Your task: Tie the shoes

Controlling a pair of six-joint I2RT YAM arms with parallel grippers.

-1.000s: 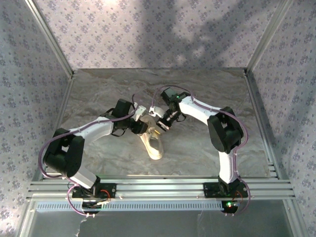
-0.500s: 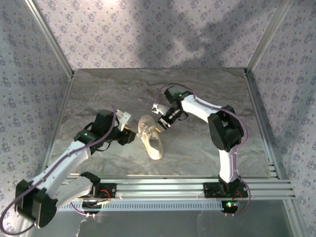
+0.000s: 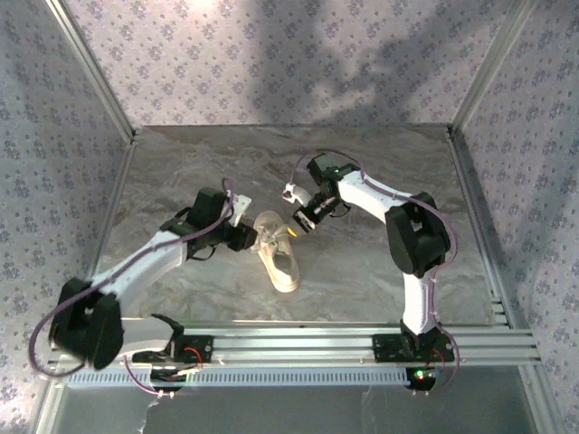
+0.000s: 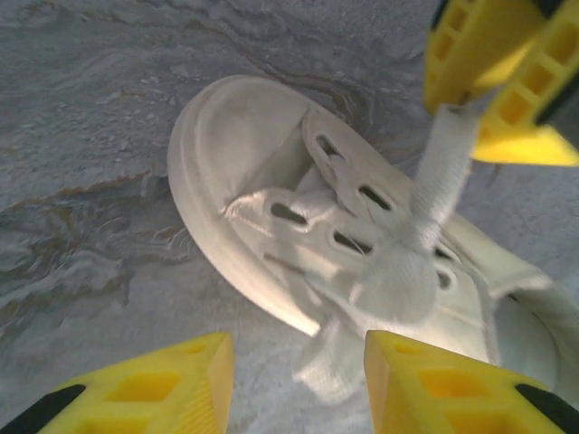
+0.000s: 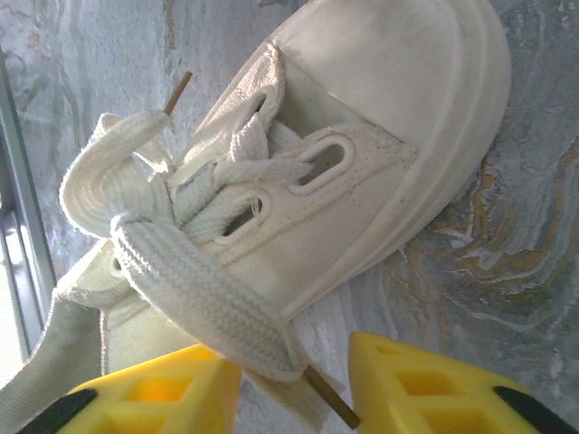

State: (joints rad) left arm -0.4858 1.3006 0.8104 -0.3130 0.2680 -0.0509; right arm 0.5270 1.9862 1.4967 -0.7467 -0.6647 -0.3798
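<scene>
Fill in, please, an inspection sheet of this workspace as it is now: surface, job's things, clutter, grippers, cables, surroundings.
Surface: grey marbled table, flat.
Job's things: one cream sneaker mid-table, its white laces loose over the tongue.
Clutter: nothing seen.
Grippers: left gripper, jaws apart over the laces; right gripper, a lace end between its jaws, grip uncertain.
Cables: purple cables looped along both arms, off the sneaker.
Surroundings: floral-patterned walls; aluminium rails at the near edge.
</scene>
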